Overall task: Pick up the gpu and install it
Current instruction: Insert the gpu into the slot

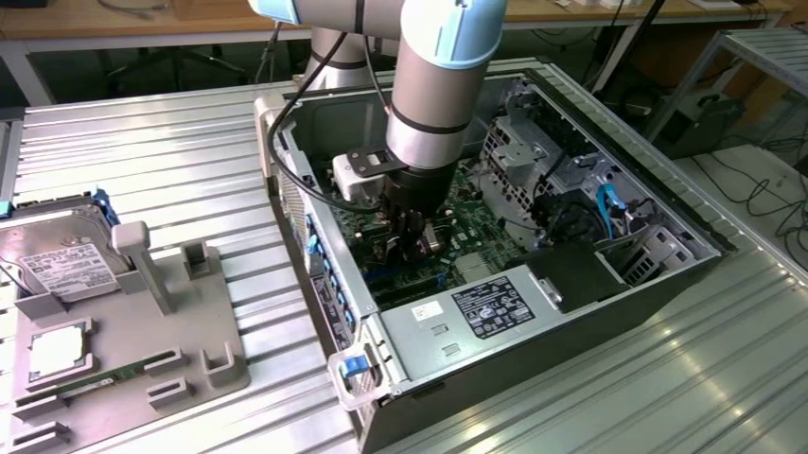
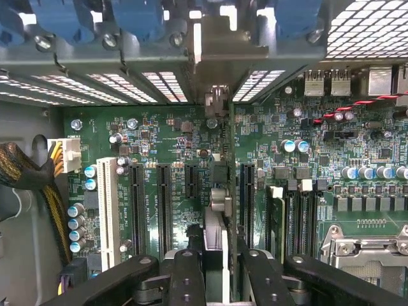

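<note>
My gripper (image 1: 407, 248) reaches down into the open computer case (image 1: 657, 260), over the green motherboard (image 1: 478, 222). It is shut on the gpu (image 1: 427, 240), which stands on edge between the fingers. In the wrist view the gripper (image 2: 220, 258) clamps the gpu (image 2: 217, 204) from both sides. The card appears edge-on as a thin strip running over the motherboard (image 2: 172, 143), between the black expansion slots (image 2: 137, 204). Its silver bracket (image 2: 213, 64) stands at the case's rear slot openings. Whether the card's edge sits in a slot is hidden.
A silver hard drive (image 1: 57, 255) and a narrow memory stick (image 1: 112, 378) rest in a grey fixture (image 1: 189, 322) at the exterior view's left. Inside the case are the power supply (image 1: 474, 307), blue cables (image 1: 606, 213), a sleeved cable bundle (image 2: 25, 169) and the CPU socket (image 2: 370, 248).
</note>
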You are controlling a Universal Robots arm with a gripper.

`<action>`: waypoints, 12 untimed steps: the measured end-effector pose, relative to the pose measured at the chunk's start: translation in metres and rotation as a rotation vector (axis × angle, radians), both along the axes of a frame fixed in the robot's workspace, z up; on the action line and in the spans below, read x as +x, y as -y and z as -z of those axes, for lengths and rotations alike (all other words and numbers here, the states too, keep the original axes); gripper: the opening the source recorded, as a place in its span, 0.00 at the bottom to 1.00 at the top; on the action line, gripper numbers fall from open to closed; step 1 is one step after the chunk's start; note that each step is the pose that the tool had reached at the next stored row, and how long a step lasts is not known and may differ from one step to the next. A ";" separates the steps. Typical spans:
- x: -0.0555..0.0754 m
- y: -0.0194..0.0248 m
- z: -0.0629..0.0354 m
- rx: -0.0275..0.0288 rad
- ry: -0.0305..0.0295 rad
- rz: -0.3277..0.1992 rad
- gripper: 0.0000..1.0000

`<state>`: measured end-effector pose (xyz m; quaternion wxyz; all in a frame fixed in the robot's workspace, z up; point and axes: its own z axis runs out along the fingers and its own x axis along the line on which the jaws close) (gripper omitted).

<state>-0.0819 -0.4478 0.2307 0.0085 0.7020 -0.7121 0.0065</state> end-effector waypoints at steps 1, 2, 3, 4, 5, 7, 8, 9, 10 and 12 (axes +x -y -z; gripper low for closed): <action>0.000 0.0000 0.0000 0.0000 0.0000 0.000 0.28; 0.000 0.0000 0.0000 0.0000 0.0000 0.000 0.28; 0.000 0.0000 0.0000 0.0000 0.0000 0.000 0.28; 0.000 0.0000 0.0000 0.0000 0.0000 0.000 0.28; 0.000 0.0000 0.0000 0.0001 0.0000 0.000 0.28; 0.000 0.0000 0.0000 0.0001 -0.0001 0.000 0.28; 0.000 0.0001 0.0009 -0.0005 -0.0003 0.000 0.28; 0.000 0.0002 0.0026 -0.0010 -0.0005 0.000 0.28; 0.000 0.0001 0.0045 -0.0008 -0.0002 0.000 0.28; 0.000 0.0001 0.0080 -0.0008 -0.0007 0.000 0.28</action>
